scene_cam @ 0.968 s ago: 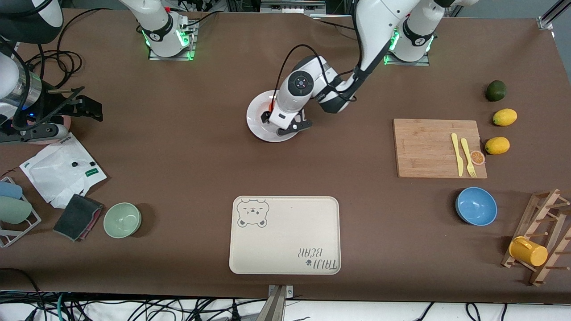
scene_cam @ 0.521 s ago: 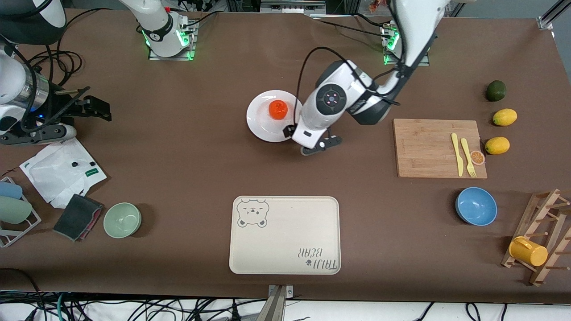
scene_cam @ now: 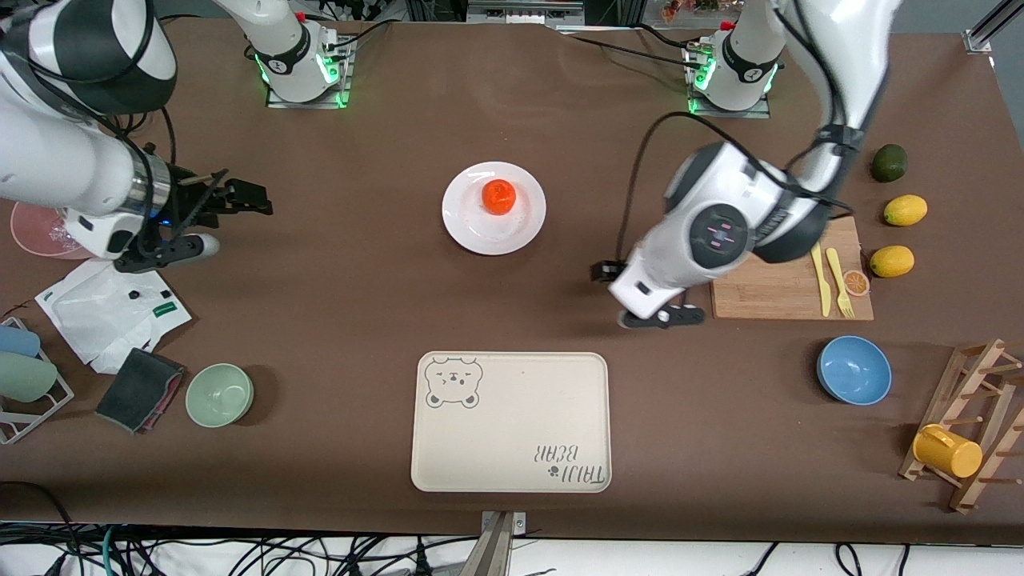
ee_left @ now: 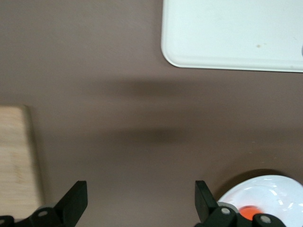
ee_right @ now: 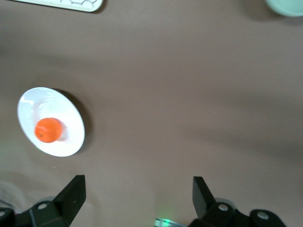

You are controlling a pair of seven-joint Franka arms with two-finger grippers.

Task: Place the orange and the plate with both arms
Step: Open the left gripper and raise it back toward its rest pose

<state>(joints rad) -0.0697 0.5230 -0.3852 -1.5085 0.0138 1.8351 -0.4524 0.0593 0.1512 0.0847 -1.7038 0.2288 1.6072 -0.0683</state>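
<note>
The orange (scene_cam: 498,196) sits on the white plate (scene_cam: 480,232) in the middle of the table, free of both grippers. My left gripper (scene_cam: 644,296) hangs open and empty over bare table between the plate and the cutting board (scene_cam: 760,264). Its wrist view shows the gripper (ee_left: 139,203) with jaws wide apart, and an edge of the plate (ee_left: 274,189) with the orange (ee_left: 247,211). My right gripper (scene_cam: 228,224) is open and empty over the table toward the right arm's end. In the right wrist view, the gripper (ee_right: 137,198) faces the plate (ee_right: 42,101) and orange (ee_right: 48,130).
A beige bear-print tray (scene_cam: 510,422) lies nearer the front camera than the plate. The cutting board carries yellow cutlery (scene_cam: 828,280); lemons (scene_cam: 905,210) lie beside it. A blue bowl (scene_cam: 854,370), green bowl (scene_cam: 219,394), white bag (scene_cam: 104,304) and pink dish (scene_cam: 32,232) stand around.
My left gripper has pulled away from the plate toward the cutting board, leaving the orange uncovered on the plate. My right arm has swung in from the table's end toward the plate.
</note>
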